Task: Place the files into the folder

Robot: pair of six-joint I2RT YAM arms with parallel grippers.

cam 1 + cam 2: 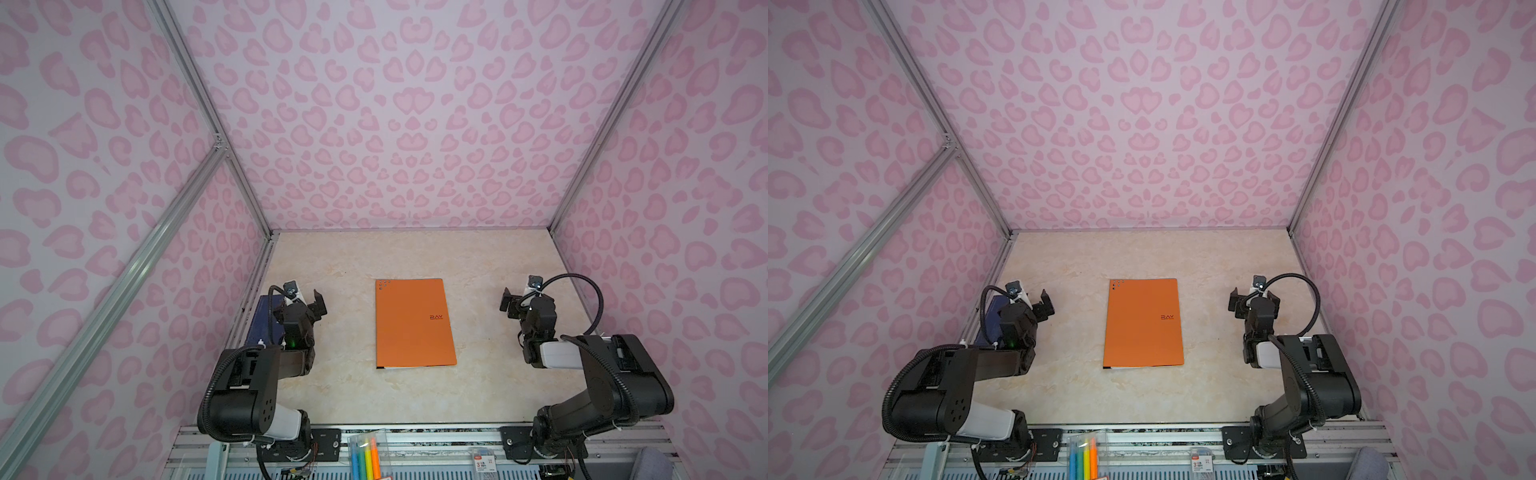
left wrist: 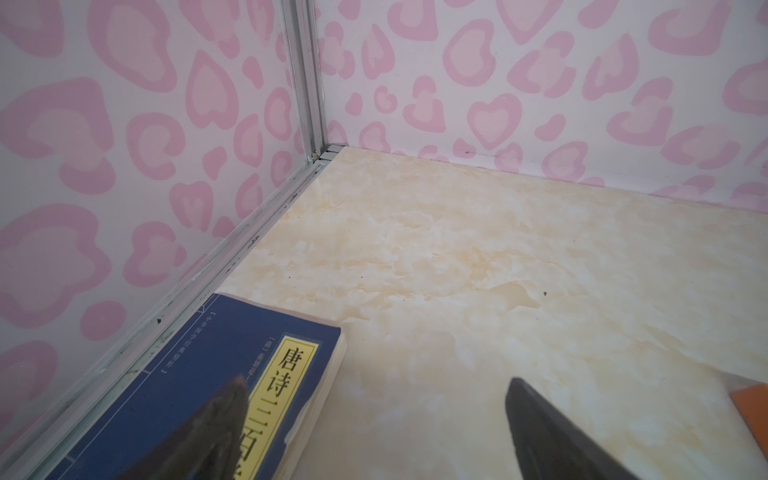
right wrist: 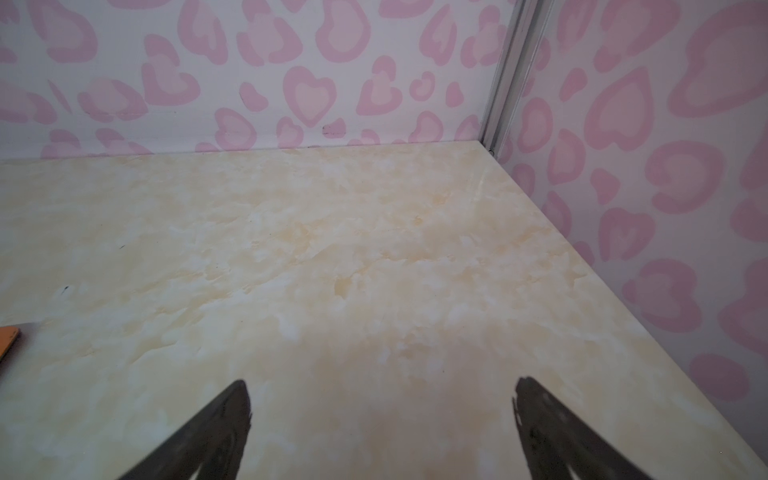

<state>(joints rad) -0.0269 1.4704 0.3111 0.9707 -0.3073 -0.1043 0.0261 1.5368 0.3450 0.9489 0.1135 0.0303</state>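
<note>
You have a pale marbled tabletop (image 1: 478,270) inside a booth of pink heart-spotted walls, and very little lies on it. The folder (image 1: 411,324) lies flat and closed near the middle, orange cover up, with the logo toward its right edge and the corner dots at its far left. In both top views no loose white sheet shows anywhere on the table. Along the folder's near edge a thin pale sliver peeks out from under the cover, and you may take it for the files (image 1: 1133,367), though it is too thin to tell how many there are.

Your left gripper (image 2: 376,390) hangs well to the left of the folder with its fingers spread wide and nothing between them, one fingertip over the dark blue booklet (image 2: 208,374) by the left wall. Your right gripper (image 3: 382,384) hangs well to the right, fingers just as wide and empty, over bare table.

As I judge it, the task is done or all but done: the sheets are inside and the cover is down. At most, check that nothing sticks out.
</note>
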